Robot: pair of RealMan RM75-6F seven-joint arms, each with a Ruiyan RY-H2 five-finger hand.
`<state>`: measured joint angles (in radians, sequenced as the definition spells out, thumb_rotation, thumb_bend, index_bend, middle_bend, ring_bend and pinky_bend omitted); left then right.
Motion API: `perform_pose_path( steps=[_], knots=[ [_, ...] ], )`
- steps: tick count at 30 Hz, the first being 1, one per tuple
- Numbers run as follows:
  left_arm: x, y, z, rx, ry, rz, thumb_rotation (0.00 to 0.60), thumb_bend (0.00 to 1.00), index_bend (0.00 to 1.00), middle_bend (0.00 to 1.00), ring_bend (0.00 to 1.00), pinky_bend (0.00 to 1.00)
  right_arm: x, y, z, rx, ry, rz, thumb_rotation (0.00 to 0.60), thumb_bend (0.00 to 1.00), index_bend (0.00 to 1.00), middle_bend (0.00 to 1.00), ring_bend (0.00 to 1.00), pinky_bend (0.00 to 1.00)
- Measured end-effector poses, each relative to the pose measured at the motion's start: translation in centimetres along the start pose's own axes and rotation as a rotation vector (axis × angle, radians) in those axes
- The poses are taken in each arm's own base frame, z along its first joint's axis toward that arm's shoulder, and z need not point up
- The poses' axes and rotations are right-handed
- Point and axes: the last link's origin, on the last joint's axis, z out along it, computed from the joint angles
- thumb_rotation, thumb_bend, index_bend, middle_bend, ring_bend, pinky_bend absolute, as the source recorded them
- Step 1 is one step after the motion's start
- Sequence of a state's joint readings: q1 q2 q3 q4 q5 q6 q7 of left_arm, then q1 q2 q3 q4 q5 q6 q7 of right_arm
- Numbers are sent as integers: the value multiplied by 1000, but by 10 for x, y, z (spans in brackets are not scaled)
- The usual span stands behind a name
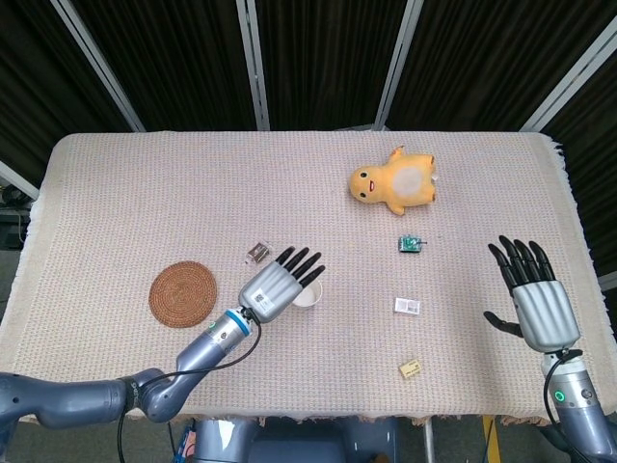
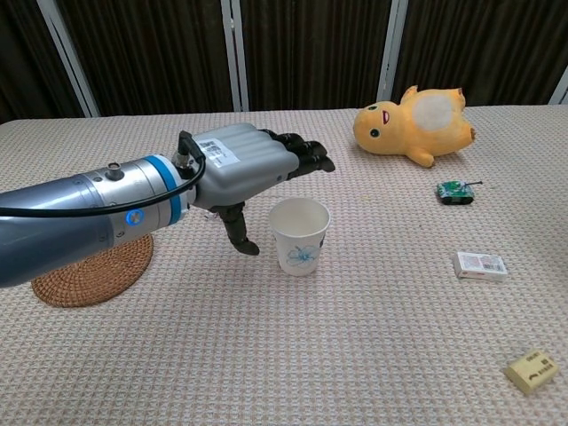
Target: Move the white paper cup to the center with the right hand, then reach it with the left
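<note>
The white paper cup (image 2: 300,235) stands upright mid-bench, so I'd say we're on the reach part: the left hand (image 2: 248,173) hovers at its rim, fingers spread and empty, while the right hand (image 1: 533,299) waits open near the edge.

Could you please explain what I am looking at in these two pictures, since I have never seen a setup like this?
It is a robot with two arms, each ending in a humanlike hand, working at a cloth-covered table. One picture looks down from its head, the other looks forward from its chest. The left hand reaches over a white paper cup near the middle, fingers spread, holding nothing. The right hand hovers open at the right side, seen only from the head. Also lying there: a woven coaster, a yellow plush toy, a small green toy tank, a small wrapped item, a small white box and a yellow block.
</note>
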<state>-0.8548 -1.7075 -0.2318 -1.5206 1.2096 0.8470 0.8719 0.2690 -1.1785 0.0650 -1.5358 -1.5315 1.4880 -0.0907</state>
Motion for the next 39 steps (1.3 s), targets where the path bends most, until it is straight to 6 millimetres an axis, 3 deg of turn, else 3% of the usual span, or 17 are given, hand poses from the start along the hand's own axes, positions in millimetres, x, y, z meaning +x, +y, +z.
perform_pose_path(
  steps=[5,9,12,25,33,39],
  knots=[
    [-2,2,8,-2,-8,-11,600,0,158,141,133,278,-1,1,1,-6,0,-4,600,0,0,0,0,0],
    [-3,3,13,-4,-8,-5,600,14,340,309,260,379,0,2,2,-12,3,-3,600,0,0,0,0,0],
    [-4,5,18,-7,-6,-4,600,38,398,381,313,418,0,2,2,-14,5,-3,600,0,0,0,0,0],
    [8,1,17,25,44,-12,600,52,441,412,341,438,3,2,1,-8,14,0,600,0,0,0,0,0],
    [25,-43,-11,124,74,-2,600,47,439,409,339,435,3,-3,-2,10,13,7,600,0,0,0,0,0],
    [20,-97,-59,250,15,0,600,44,440,410,339,435,3,-8,-6,31,10,8,600,0,0,0,0,0]
  ],
)
